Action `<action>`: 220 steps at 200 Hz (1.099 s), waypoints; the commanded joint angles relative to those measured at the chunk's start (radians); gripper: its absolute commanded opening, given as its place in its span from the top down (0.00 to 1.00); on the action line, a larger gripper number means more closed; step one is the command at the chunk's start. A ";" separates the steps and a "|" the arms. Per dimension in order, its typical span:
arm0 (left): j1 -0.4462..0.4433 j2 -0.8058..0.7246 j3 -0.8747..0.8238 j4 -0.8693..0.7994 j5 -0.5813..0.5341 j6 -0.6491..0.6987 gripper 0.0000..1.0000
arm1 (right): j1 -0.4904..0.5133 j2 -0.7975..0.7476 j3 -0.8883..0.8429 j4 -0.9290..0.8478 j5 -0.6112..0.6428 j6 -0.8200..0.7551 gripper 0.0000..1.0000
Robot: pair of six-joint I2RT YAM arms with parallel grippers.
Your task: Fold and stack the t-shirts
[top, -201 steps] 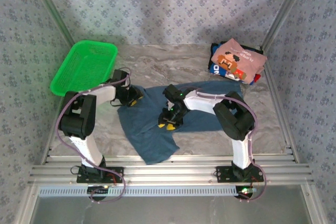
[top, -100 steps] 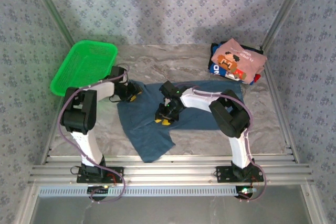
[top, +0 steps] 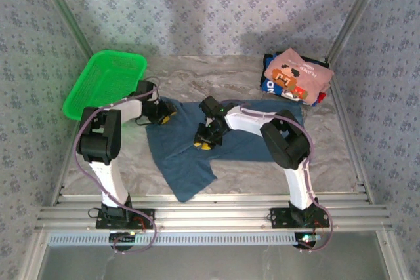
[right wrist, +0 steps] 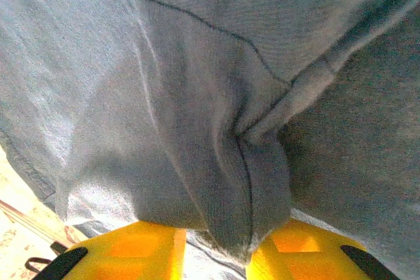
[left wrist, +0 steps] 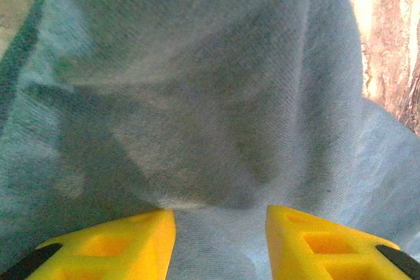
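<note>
A plain teal-blue t-shirt [top: 246,137] lies spread across the middle of the marble table. My left gripper [top: 164,118] is at its far left corner, and in the left wrist view the cloth [left wrist: 197,96] tents up and runs between the yellow fingers [left wrist: 125,240]. My right gripper [top: 204,143] is on the shirt's middle, and the right wrist view shows it [right wrist: 216,247] closing on a bunched seam fold [right wrist: 256,181]. A folded pink t-shirt [top: 298,73] with blocky print tops a stack at the back right. Dark blue shirts [top: 269,85] lie under it.
A green mesh basket [top: 105,83] stands at the back left, close to the left arm's elbow. Bare marble table [top: 216,77] lies behind the shirt. Aluminium frame posts and patterned walls close in both sides, with rails along the near edge.
Both grippers have moved away from the arm bases toward the back, dragging the teal-blue shirt with them. Its near hanging corner has slid further onto the table.
</note>
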 commanded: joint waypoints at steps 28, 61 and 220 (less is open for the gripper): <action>0.026 0.066 -0.014 -0.053 -0.049 0.035 0.57 | -0.002 0.034 0.025 -0.034 0.009 0.017 0.82; 0.041 0.074 -0.008 -0.062 -0.050 0.042 0.58 | 0.001 0.010 0.019 -0.049 -0.005 -0.001 0.99; 0.062 0.179 0.145 -0.170 -0.094 0.130 0.57 | -0.022 -0.099 -0.114 -0.040 -0.211 -0.135 1.00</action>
